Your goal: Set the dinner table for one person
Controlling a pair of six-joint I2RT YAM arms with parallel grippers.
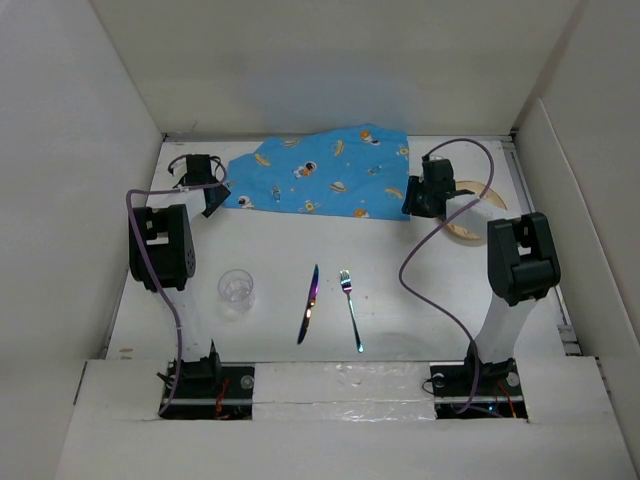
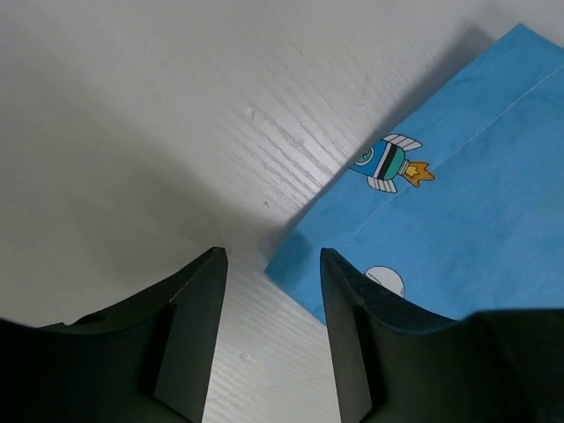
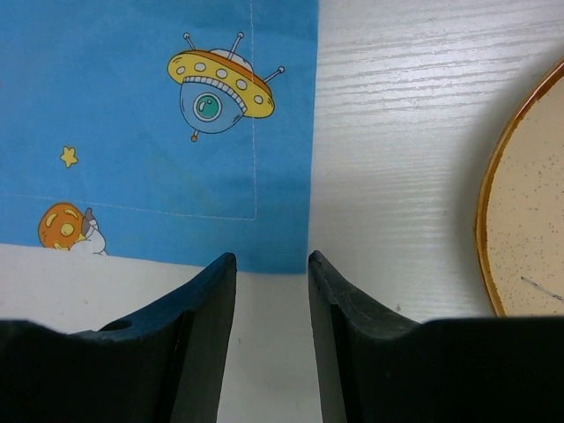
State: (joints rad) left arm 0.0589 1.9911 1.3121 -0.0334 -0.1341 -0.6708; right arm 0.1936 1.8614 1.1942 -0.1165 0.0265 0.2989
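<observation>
Placemat (image 1: 320,172) step: left fingers (image 2: 189,317) and right fingers (image 3: 207,308), parted, empty, poised at its near corners by the far edge of the worktop (image 1: 270,230); next likely pinch, drag nearward.

Plain white matte dinner table (image 1: 270,240), flat, rectangular (faint wood grain up close, it seems), spreading beneath and around the blue placemat (image 1: 320,178).

Glass (image 1: 236,290), knife (image 1: 309,303) and fork (image 1: 351,309) block the dinner table (image 1: 420,300) near the arms.
</observation>
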